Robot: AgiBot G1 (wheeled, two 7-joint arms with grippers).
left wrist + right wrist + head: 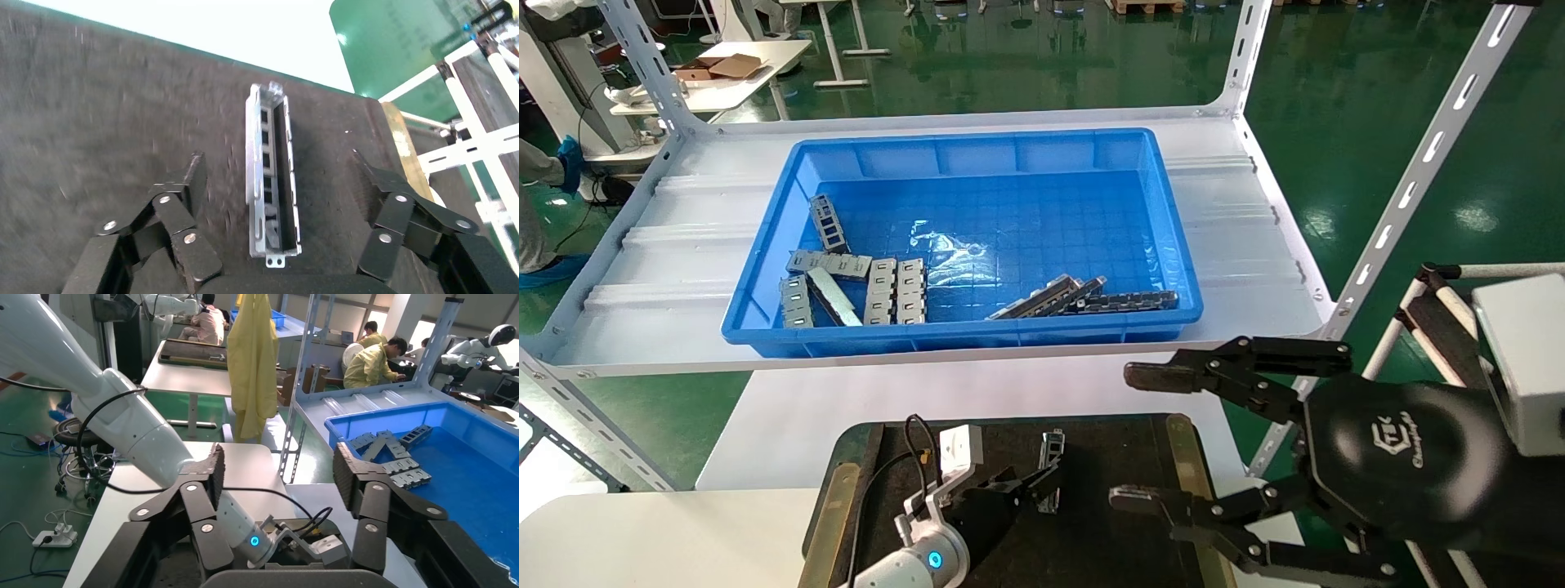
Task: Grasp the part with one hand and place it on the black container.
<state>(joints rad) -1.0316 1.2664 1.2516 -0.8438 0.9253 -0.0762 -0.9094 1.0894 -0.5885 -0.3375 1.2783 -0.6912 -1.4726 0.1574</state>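
The part (pixel 1052 469), a long silver-grey metal bar with rectangular cutouts, lies flat on the black container (pixel 1107 457), a felt-like tray with brass strips along two sides. My left gripper (pixel 1042 490) is low over the tray and open. In the left wrist view the part (pixel 271 177) lies on the felt (pixel 92 110) between the spread fingers (pixel 194 174) of the left gripper (pixel 278 164), touching neither. My right gripper (pixel 1136 437) is open and empty, held above the tray's right edge; its wrist view shows its jaws wide apart (pixel 277 459).
A blue plastic bin (pixel 1173 245) stands on the white shelf behind the tray. It holds flat grey slotted blocks (pixel 895 290), long grey bars (pixel 1050 298) and a dark bar (pixel 1128 302). White rack uprights (pixel 1410 188) rise on the right.
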